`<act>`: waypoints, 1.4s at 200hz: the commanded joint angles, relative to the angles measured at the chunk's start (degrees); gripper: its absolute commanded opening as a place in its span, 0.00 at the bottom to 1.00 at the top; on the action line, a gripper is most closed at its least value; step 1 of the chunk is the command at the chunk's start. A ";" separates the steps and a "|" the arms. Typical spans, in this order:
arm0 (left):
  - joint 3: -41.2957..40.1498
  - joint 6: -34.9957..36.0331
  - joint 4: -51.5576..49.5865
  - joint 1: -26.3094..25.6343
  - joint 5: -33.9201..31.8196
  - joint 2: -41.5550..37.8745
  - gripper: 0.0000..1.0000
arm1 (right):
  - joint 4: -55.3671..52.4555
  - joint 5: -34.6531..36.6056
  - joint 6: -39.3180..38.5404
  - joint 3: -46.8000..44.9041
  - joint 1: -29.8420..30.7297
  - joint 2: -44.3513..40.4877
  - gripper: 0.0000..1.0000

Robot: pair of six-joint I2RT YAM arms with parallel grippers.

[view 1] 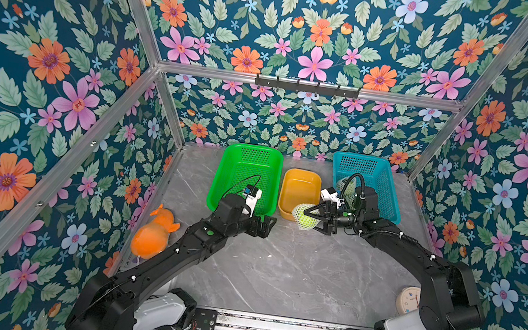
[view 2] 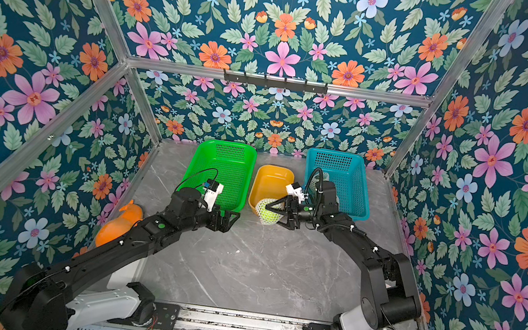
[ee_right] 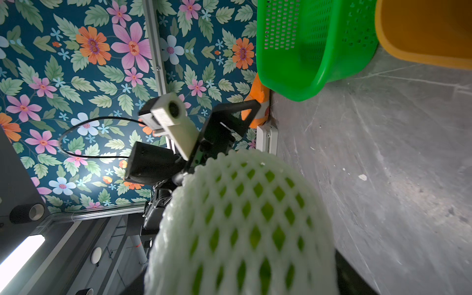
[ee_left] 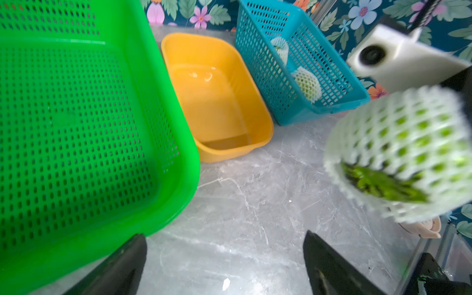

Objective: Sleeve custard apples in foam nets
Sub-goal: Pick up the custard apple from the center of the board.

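Right at the near right corner of the yellow tub point(view 1: 300, 181), we've got the right gripper point(view 1: 310, 220) clamped around a custard apple point(view 1: 304, 220) that's already inside its foam net point(view 1: 297, 209). It looks lifted off the marble table point(view 1: 292, 275). One finger sits on the far side of the fruit and one on the near side. The lower middle of the right wrist view is white mesh with green showing through the diamond holes. In the left wrist view we can see bumpy green skin at the net's open end.

Left of the tub sits the green basket point(view 1: 247, 170). The left gripper point(view 1: 266, 226) hovers by that basket's near corner on the tub's side, jaws spread wide. Just bare marble shows between its two black fingers point(ee_left: 122, 265) in the left wrist view. It's near the held fruit but not touching it.

Right of the tub, the blue basket point(view 1: 388, 194) holds two more netted custard apples point(ee_left: 306, 84), one closer to the back wall than the other. Way off to the tub's left, past the green basket, an orange plush toy point(view 1: 153, 234) lies at the table's edge by the side wall.
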 commanded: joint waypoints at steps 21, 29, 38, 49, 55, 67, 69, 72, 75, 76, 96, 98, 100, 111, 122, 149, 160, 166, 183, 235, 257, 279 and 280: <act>6.51 9.98 -3.78 -0.07 6.49 2.08 1.00 | -8.95 3.41 -6.57 0.91 0.20 -1.77 0.66; 7.94 11.00 -4.14 -0.24 8.94 3.19 1.00 | -11.04 3.67 -7.65 1.33 0.29 -1.79 0.66; 9.86 12.35 -5.32 -0.69 11.58 4.87 1.00 | -13.61 3.84 -9.24 2.02 0.44 -1.79 0.66; 11.89 14.14 -6.89 -2.04 12.67 6.85 1.00 | -15.85 3.84 -10.52 2.58 0.63 -1.70 0.66; 12.87 15.24 -7.80 -2.99 12.32 7.99 1.00 | -16.67 3.69 -11.03 2.75 0.64 -1.70 0.66; 14.30 16.86 -9.02 -4.72 12.01 9.68 1.00 | -18.20 3.68 -11.84 3.12 0.74 -1.70 0.66; 14.46 17.06 -9.04 -5.01 12.09 9.96 1.00 | -18.30 3.68 -11.93 3.09 0.77 -1.66 0.66; 14.72 17.24 -9.10 -5.32 12.25 10.32 1.00 | -18.47 3.63 -12.10 3.14 0.76 -1.62 0.66; 14.92 17.41 -9.09 -5.53 12.55 10.65 1.00 | -18.78 3.56 -12.22 3.22 0.90 -1.61 0.66; 15.00 17.44 -9.12 -5.61 12.70 10.77 1.00 | -18.85 3.53 -12.28 3.29 0.87 -1.61 0.66; 15.92 16.99 -7.56 -6.53 15.63 12.57 1.00 | -19.53 3.61 -12.85 3.42 1.03 -1.22 0.66; 16.01 16.90 -7.38 -6.54 15.96 12.71 1.00 | -19.53 3.60 -12.86 3.41 1.04 -1.14 0.66; 16.07 16.76 -7.14 -6.57 16.20 12.89 1.00 | -19.53 3.59 -12.87 3.36 1.08 -1.10 0.66; 16.51 16.34 -6.09 -6.62 17.20 13.70 1.00 | -19.53 3.56 -12.96 3.44 1.18 -0.78 0.66; 17.06 16.00 -5.35 -6.75 18.43 14.50 1.00 | -19.50 3.52 -12.96 3.67 1.26 -0.52 0.66; 19.69 15.85 -5.55 -7.22 22.41 18.00 1.00 | -19.64 3.97 -13.12 4.36 1.36 0.13 0.66; 20.93 16.37 -6.94 -7.66 23.35 19.52 1.00 | -19.88 4.20 -13.31 4.80 1.33 0.23 0.66; 21.46 16.42 -7.40 -7.83 23.78 20.30 1.00 | -19.66 4.16 -13.10 4.89 1.36 0.32 0.66; 22.35 16.46 -7.97 -8.50 24.27 21.92 1.00 | -19.37 3.97 -12.90 5.09 1.40 0.28 0.66; 22.26 16.18 -6.14 -8.71 22.03 22.43 0.96 | -18.71 2.99 -12.57 4.52 1.40 0.06 0.66; 22.22 16.01 -6.00 -8.92 21.87 23.38 0.94 | -17.65 2.79 -11.92 4.09 1.45 0.06 0.66; 22.23 15.73 -5.49 -9.21 21.91 24.04 0.94 | -15.91 2.18 -10.87 3.25 1.42 -0.02 0.66; 22.21 15.72 -5.47 -9.21 21.86 24.05 0.94 | -15.83 2.18 -10.81 3.21 1.43 -0.03 0.66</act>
